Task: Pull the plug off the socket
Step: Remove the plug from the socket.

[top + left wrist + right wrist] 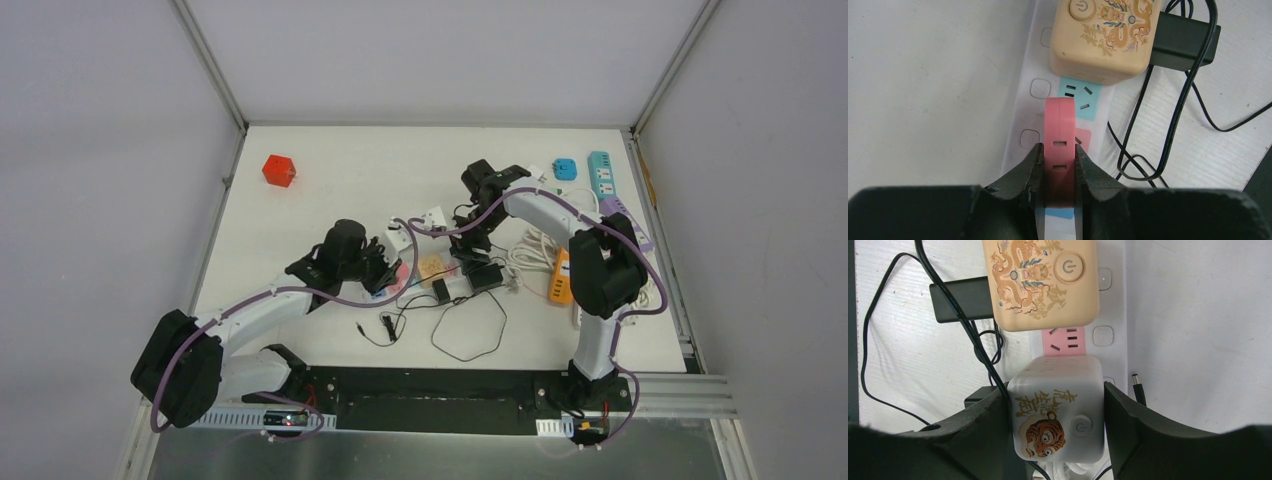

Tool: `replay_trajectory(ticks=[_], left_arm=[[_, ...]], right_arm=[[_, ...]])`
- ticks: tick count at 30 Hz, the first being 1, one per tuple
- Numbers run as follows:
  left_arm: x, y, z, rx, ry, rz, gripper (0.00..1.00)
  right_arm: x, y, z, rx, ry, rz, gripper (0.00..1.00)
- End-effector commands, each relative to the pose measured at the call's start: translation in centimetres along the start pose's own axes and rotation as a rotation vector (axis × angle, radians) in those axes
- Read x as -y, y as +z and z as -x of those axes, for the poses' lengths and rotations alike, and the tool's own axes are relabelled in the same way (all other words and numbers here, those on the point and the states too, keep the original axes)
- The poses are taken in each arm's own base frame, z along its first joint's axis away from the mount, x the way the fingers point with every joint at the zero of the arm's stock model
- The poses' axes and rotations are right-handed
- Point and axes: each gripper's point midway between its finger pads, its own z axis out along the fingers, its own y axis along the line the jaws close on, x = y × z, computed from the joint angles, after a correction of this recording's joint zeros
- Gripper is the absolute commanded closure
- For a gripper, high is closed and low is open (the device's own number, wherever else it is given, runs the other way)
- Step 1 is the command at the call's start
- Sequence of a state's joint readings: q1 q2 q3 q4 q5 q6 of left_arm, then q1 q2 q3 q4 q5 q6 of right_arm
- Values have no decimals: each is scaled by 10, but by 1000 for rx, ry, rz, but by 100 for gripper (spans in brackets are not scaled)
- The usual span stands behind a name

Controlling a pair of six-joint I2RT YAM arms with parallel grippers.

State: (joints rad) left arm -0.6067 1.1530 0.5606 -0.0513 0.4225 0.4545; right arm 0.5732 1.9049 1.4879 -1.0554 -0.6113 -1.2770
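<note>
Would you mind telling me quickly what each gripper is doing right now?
Left gripper: closed on the pink plug.
Right gripper: closed around the white tiger cube.

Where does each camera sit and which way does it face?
Top external: above and behind, looking down on the table; left arm, right arm show.
Left wrist: faces down past left gripper, shut on the pink plug.
Right wrist: faces down past right gripper, clasping the tiger cube.
Both wrist views share the dragon cube.
</note>
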Motion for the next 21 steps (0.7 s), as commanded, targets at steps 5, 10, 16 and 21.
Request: replay_trajectory(ticks=[5, 10, 16, 21], left_arm=[[7, -3, 29, 100, 260, 57, 100], [6, -3, 23, 58, 192, 60, 100], [5, 0, 32, 113, 85, 55, 100], [0, -4, 23, 70, 215, 107, 100]], right_arm=[[0, 4, -29, -107, 13, -5, 61], [0, 6, -31, -114, 20, 1, 61], [0, 8, -33, -123, 22, 3, 62], [0, 8, -34, -126, 23, 3, 61]])
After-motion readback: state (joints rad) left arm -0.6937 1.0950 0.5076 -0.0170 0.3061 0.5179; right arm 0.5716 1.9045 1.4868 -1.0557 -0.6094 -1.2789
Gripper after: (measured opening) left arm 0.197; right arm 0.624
